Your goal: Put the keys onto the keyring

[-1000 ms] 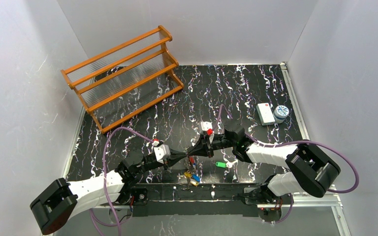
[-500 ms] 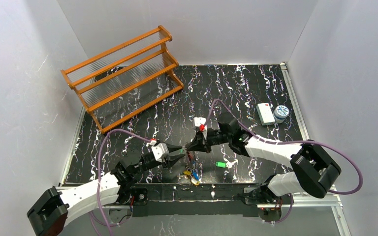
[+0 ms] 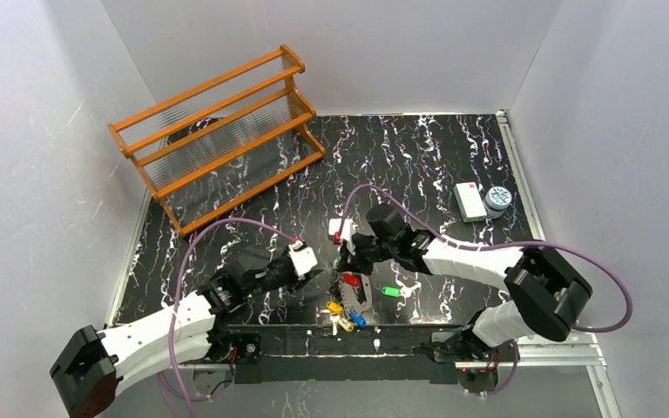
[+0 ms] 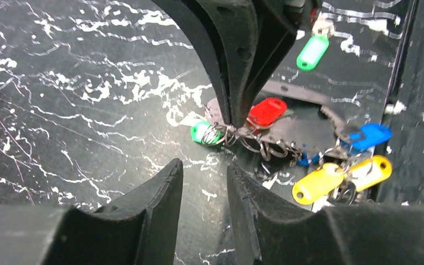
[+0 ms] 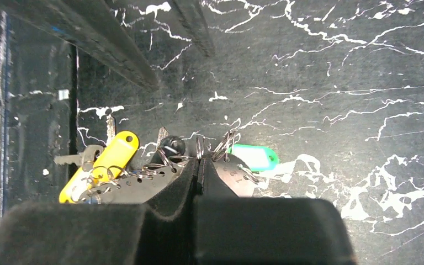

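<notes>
The keyring (image 4: 303,132) is a flat grey oval piece with small wire rings along its edge, hanging just above the table. My right gripper (image 5: 199,161) is shut on its upper edge, among the rings. A red tag (image 4: 266,111), a small green tag (image 4: 201,132), a blue tag (image 4: 369,136) and yellow tags (image 4: 314,183) hang from it. Another green-tagged key (image 3: 390,292) lies loose on the table to the right. My left gripper (image 4: 204,171) is open with nothing between its fingers, a short way left of the keyring (image 3: 359,294).
An orange wooden rack (image 3: 218,131) stands at the back left. At the right edge sit a white box (image 3: 469,200) and a round blue-and-white container (image 3: 497,198). A black bar (image 3: 401,335) runs along the near table edge just below the keys.
My left gripper has opened and let go of the bunch it was pinching. The right gripper has turned and come down, lowering the keyring with its keys.
</notes>
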Tool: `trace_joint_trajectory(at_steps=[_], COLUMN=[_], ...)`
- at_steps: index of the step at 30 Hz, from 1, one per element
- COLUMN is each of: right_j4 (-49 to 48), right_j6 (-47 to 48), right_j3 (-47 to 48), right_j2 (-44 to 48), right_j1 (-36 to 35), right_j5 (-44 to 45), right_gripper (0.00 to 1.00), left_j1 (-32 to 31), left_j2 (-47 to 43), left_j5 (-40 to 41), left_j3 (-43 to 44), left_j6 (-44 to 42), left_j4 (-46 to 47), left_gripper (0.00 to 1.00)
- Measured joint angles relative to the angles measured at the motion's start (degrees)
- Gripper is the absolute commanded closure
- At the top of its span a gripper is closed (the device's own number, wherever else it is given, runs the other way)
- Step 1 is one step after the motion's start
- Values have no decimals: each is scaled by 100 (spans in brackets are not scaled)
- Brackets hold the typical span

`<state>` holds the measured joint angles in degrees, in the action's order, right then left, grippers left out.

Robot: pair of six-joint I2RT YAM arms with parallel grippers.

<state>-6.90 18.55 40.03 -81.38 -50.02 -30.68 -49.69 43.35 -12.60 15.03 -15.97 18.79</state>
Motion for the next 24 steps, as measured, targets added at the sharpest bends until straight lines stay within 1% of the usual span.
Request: trace_joint_trajectory(at_steps=[5,8,14,22,24], right_j4=[127,122,-188,-334,-402], right_j6=[372,490,579,599,632], right_j3=[0,0,-173,-245,-282], right_j2=[-52,-76,7,140,201], right_j1=[-459,-627,-664,-664,-669], right_j5=[643,798,800,595,483], right_gripper=[99,99,99,99,99], left_j1=[-2,-7,-17,-61,-94], left_j2=[262,345,389,660,756], left_j5=[-66,-203,-590,-780,-778], left_j3=[37,-2,-339,-417,-420], left_j6=[-363,-505,-573,-625,-636], left_j4=[-236,-79,531,870,942], left_gripper=[68,68,67,68,75])
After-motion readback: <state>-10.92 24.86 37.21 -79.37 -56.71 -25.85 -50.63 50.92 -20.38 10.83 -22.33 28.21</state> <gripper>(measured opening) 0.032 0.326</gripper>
